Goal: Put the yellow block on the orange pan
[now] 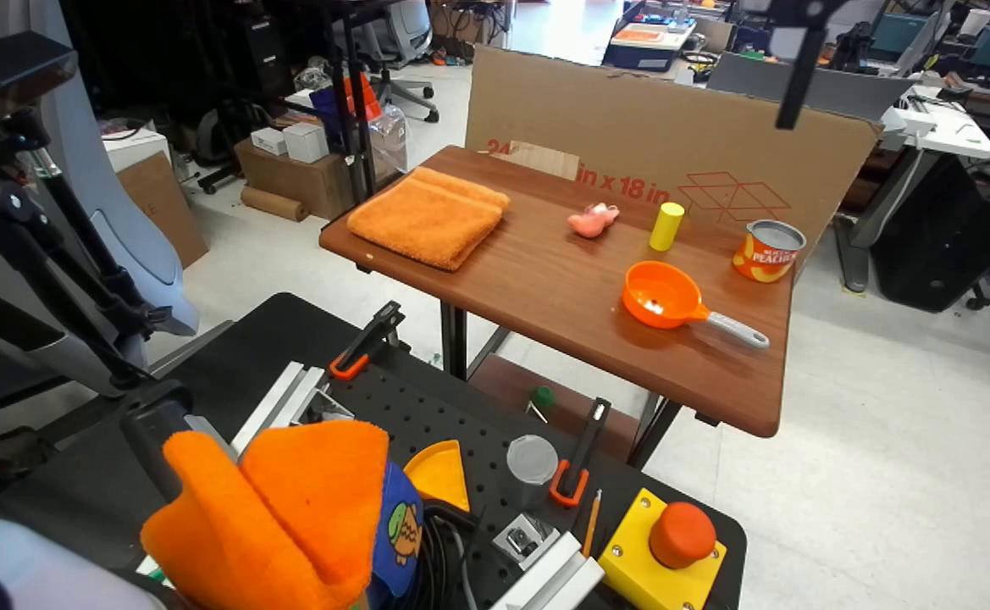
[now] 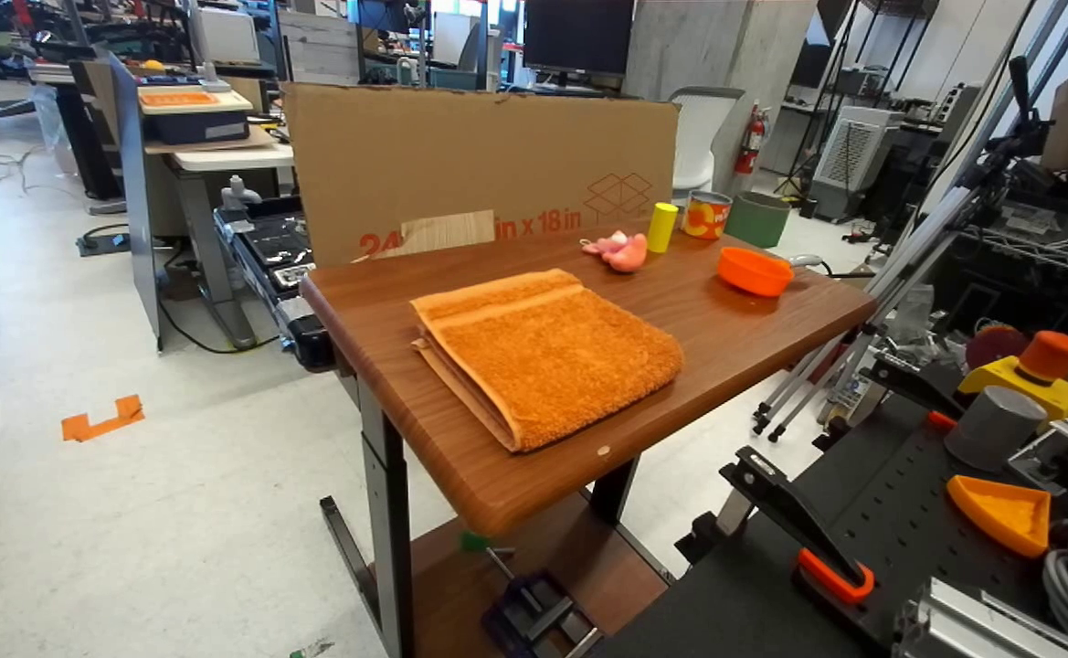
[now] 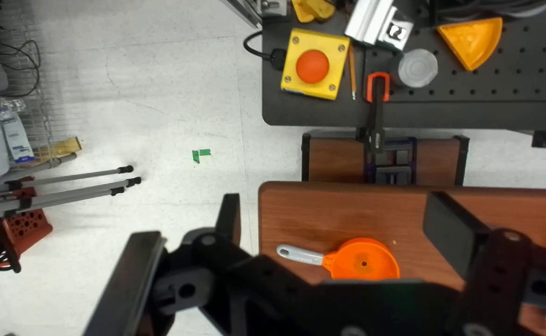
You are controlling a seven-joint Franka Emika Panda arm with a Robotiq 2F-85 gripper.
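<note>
1. Yellow block (image 1: 666,226) stands upright on the table (image 1: 554,275), between the pink toy (image 1: 594,222) and the peach can (image 1: 766,257), near the orange pan (image 1: 672,286).
2. Gripper (image 3: 338,218) hangs higher than the block and well apart from it, its fingers (image 3: 455,233) spread wide.
3. In an exterior view, a finger (image 1: 801,80) shows above and right of the block.

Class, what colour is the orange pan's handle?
Grey; the handle shows best in the wrist view.
</note>
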